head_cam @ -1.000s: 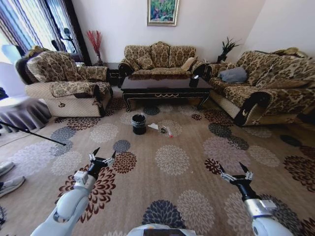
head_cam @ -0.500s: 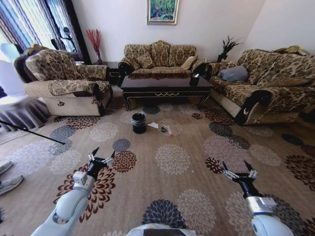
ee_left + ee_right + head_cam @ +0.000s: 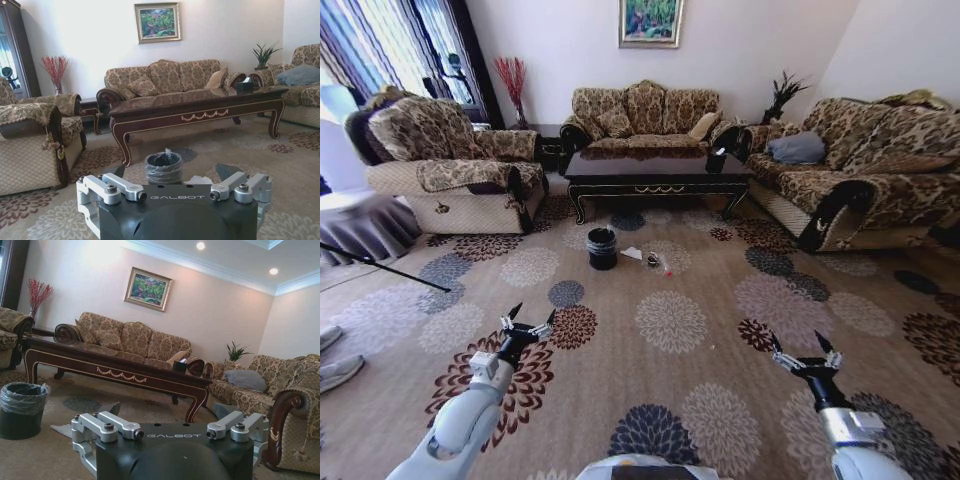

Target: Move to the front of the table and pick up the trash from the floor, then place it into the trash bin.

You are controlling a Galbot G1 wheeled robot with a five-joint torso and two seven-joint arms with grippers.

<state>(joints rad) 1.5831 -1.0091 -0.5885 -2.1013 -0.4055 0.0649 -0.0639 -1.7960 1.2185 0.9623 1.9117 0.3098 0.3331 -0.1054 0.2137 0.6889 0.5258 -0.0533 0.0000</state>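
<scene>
Both grippers, left [image 3: 528,325] and right [image 3: 803,352], hang high over the carpet [image 3: 670,400], jaws open. The trash [image 3: 650,260] lies beside the bin [image 3: 602,249], before the table [image 3: 655,172].

Black trash bin [image 3: 602,250] on beige floral carpet [image 3: 670,325] before dark-brown, gold-trimmed table [image 3: 655,172].

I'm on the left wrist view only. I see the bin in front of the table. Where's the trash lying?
Observer: The head view shows the white paper, dark wrapper and bottle on the carpet, just to the robot's right of the trash bin.
Operator: Are the grippers near it?
Observer: No. The left gripper and right gripper both hang open over the carpet, well short of it.
</scene>
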